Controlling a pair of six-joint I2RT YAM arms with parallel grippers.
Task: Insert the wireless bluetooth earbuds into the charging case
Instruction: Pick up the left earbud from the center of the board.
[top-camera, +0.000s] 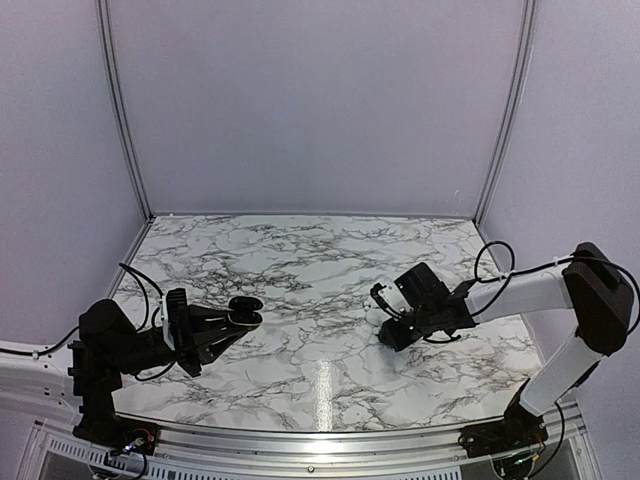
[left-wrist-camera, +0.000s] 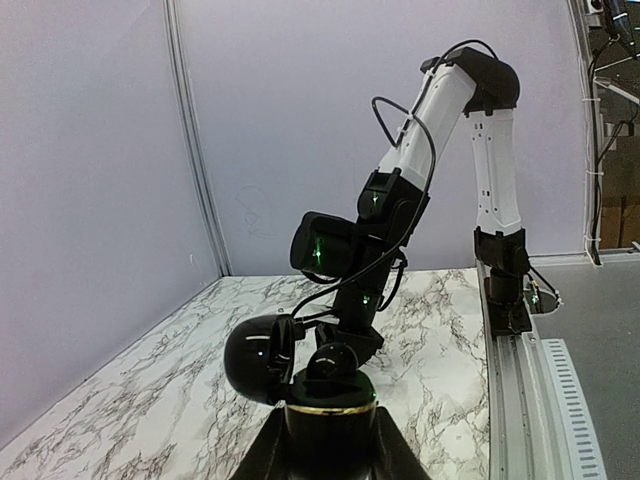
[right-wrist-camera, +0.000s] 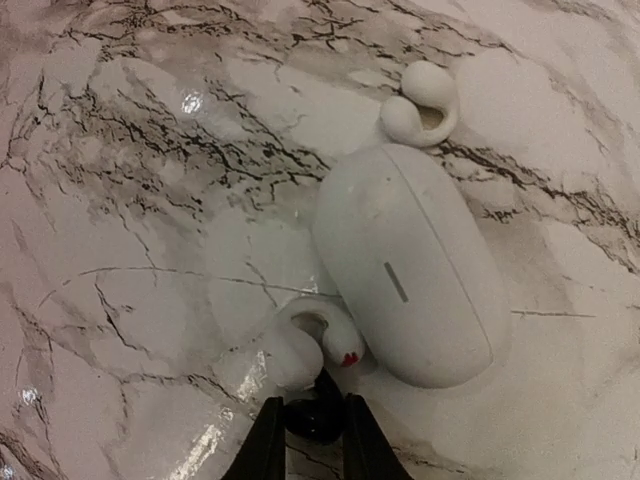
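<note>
My left gripper (top-camera: 236, 320) is shut on the base of a black charging case (left-wrist-camera: 330, 425) and holds it upright well above the table. Its lid (left-wrist-camera: 255, 360) is swung open to the left. One tiny black earbud (left-wrist-camera: 336, 362) sits in the top of the base. In the top view the case (top-camera: 243, 308) is at the left. My right gripper (right-wrist-camera: 315, 432) is shut on the other tiny black earbud (right-wrist-camera: 316, 415), low over the marble at right of centre (top-camera: 388, 335). Both grippers are about a third of the table's width apart.
A closed white oval case (right-wrist-camera: 405, 265) lies just beyond my right fingertips. A white clip earbud with a red mark (right-wrist-camera: 300, 345) touches the held bud, and another white earbud (right-wrist-camera: 420, 100) lies at the case's far end. Walls enclose the marble table (top-camera: 300, 260).
</note>
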